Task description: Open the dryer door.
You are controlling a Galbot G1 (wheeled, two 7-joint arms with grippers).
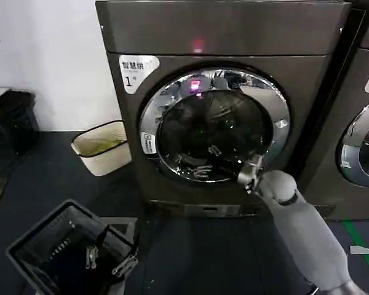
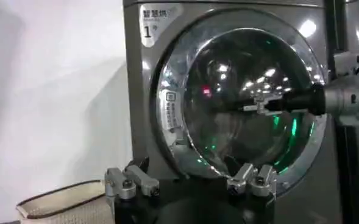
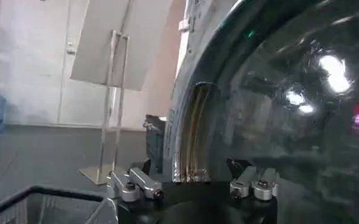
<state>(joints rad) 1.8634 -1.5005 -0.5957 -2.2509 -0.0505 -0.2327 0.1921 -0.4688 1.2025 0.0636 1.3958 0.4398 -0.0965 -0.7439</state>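
One dryer door [image 1: 215, 126] closed above dark floor [image 1: 43, 178], white wall [image 1: 43, 55].

- The dryer door [image 1: 215, 126] has a shiny chrome ring around dark tinted glass, with green and red glints in the glass seen from the left wrist view.
- The dryer body [image 1: 141, 178] is dark brownish grey, with a small red light [image 1: 198, 45] glowing on its top panel.
- A white label [image 1: 137, 71] with black print sits on the machine's front.
- The right arm [image 1: 307, 233] is pale grey, and the right hand [image 1: 251, 174] is silver metal.
- The basket [image 1: 101, 147] is cream with a dark rim.
- The crate [image 1: 43, 239] is dark grey plastic.
- The floor [image 1: 43, 178] is dark blue-grey, with a green stripe [image 1: 364, 246].
- The wall [image 1: 49, 55] is white.
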